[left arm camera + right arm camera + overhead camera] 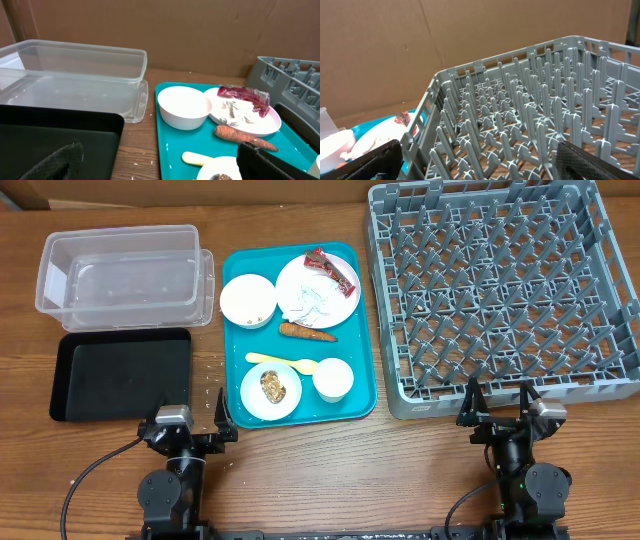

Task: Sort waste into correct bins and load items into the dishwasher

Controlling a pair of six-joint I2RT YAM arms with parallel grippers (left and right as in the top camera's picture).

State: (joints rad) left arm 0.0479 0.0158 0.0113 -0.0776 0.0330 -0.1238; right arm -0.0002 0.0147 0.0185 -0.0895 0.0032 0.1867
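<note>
On the teal tray point(362, 330) sit a plate point(345, 305) with a red wrapper point(331, 270) and a white napkin point(311, 304), an empty bowl point(247, 299), a carrot piece point(306, 333), a yellow spoon point(280, 361), a bowl point(270, 391) holding a brown food lump point(273, 386), and a white cup point(333, 378). The clear tub point(120, 275) and black tray point(120, 374) lie to the left, the grey dish rack point(505, 290) to the right. My left gripper point(192, 418) is open at the front edge near the black tray. My right gripper point(498, 408) is open in front of the rack.
Loose rice grains point(207, 385) lie on the wood between the black tray and the teal tray. A brown cardboard wall point(200, 30) stands behind the table. The left wrist view shows the bowl point(184, 106), plate point(243, 117) and carrot piece point(242, 138).
</note>
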